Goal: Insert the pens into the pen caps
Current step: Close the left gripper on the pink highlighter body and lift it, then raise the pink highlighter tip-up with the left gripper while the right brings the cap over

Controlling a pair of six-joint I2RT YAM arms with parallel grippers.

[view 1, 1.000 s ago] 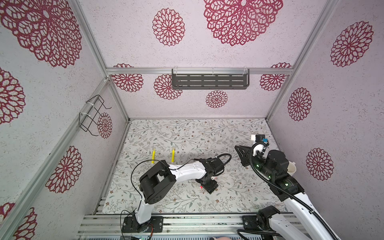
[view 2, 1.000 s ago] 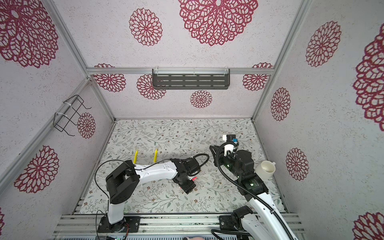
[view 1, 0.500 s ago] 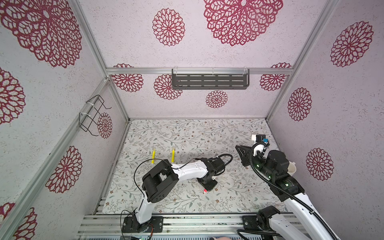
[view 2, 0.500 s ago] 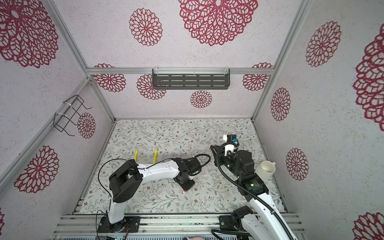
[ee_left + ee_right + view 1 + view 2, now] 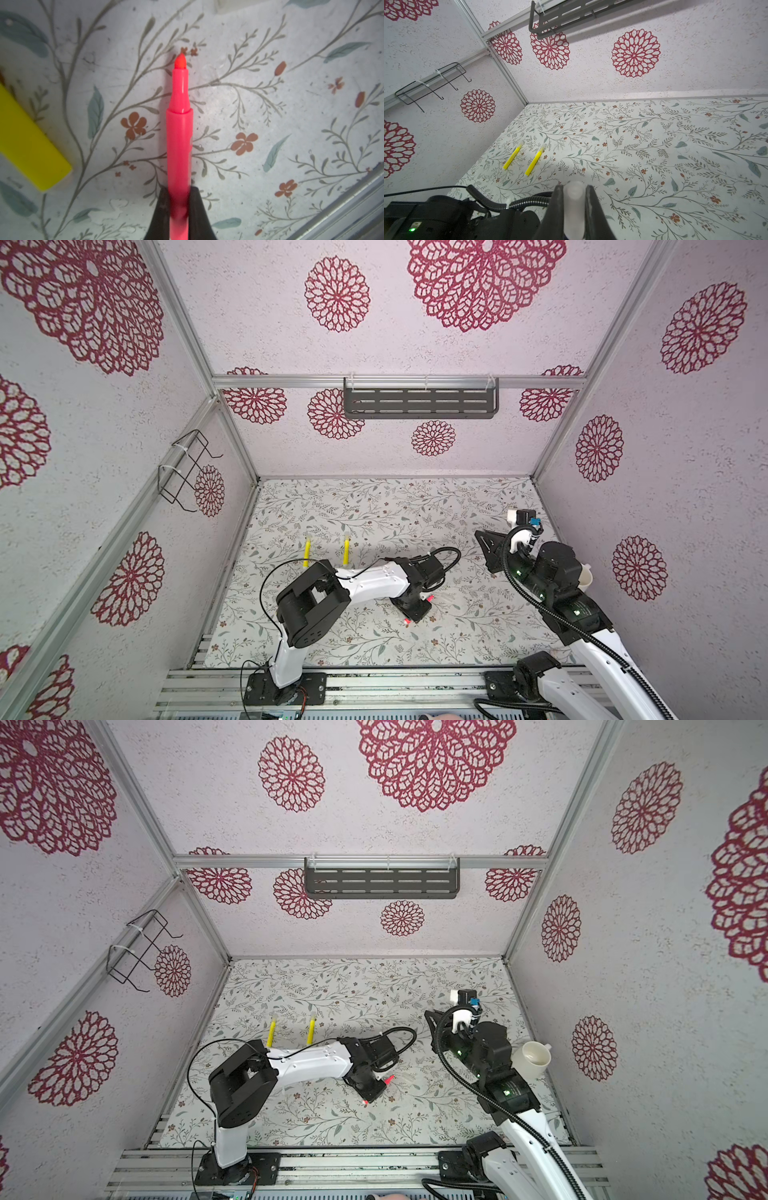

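Your left end effector point(image 5: 179, 195) is clamped on the red-pink pen point(image 5: 179, 135). Its black fingers point(image 5: 163, 207) pinch the barrel, and the uncapped tip points away from the wrist camera. The pen sits low over the counter point(image 5: 374, 506), toward the middle front; you cannot tell whether it touches. The blunt end of a third yellow pen point(image 5: 29, 141) lies just beside it.

Your right end effector point(image 5: 574, 192) is closed on a clear pen cap point(image 5: 574, 209), raised above the counter's right side and well apart from the red-pink pen.

On the left side, the leftmost yellow pen point(image 5: 512, 155) and the second yellow pen point(image 5: 535, 160) lie side by side without touching. Each has a pale clear cap on its far end. A white cup point(image 5: 536, 1058) sits by the right wall.
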